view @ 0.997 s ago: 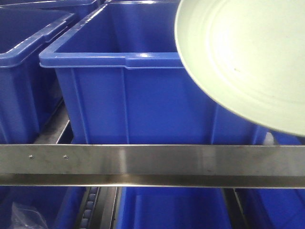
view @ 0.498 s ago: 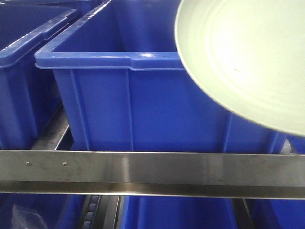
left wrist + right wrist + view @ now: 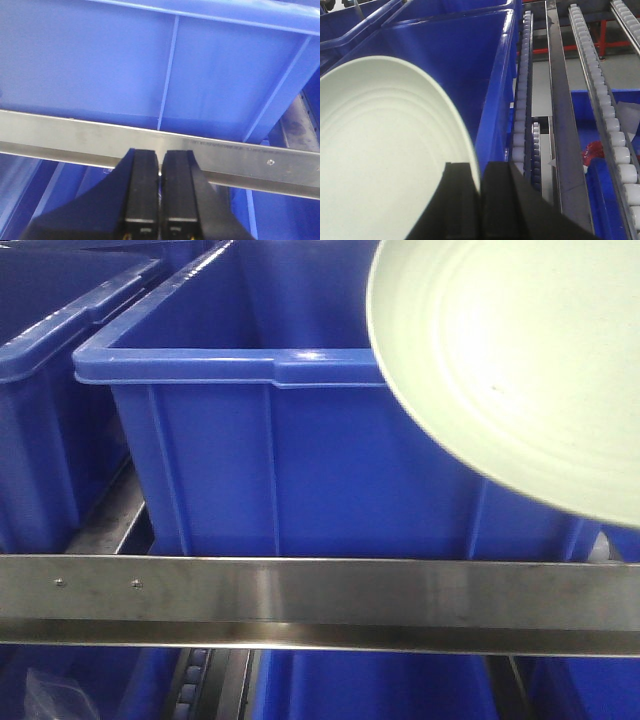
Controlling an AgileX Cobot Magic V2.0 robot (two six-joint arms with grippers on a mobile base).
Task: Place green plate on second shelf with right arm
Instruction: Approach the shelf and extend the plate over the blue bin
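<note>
The green plate point(image 3: 510, 360) fills the upper right of the front view, held up in the air and tilted, in front of a large blue bin point(image 3: 290, 450). In the right wrist view the green plate point(image 3: 385, 160) covers the left half, and my right gripper point(image 3: 480, 172) is shut on its rim, one finger on each face. The plate hangs beside the blue bin's point(image 3: 470, 65) outer wall. My left gripper point(image 3: 160, 162) is shut with nothing in it, low in front of a steel shelf rail point(image 3: 240, 155).
A steel shelf rail point(image 3: 320, 595) crosses the front view below the bin. More blue bins point(image 3: 50, 360) stand to the left and below. Roller tracks point(image 3: 525, 100) and steel rails point(image 3: 560, 115) run beside the bin on the right; a red object point(image 3: 595, 150) lies lower down.
Over the last second the bin and shelf rail shifted lower and slightly left in the front view, then held still. The plate kept its place in the frame.
</note>
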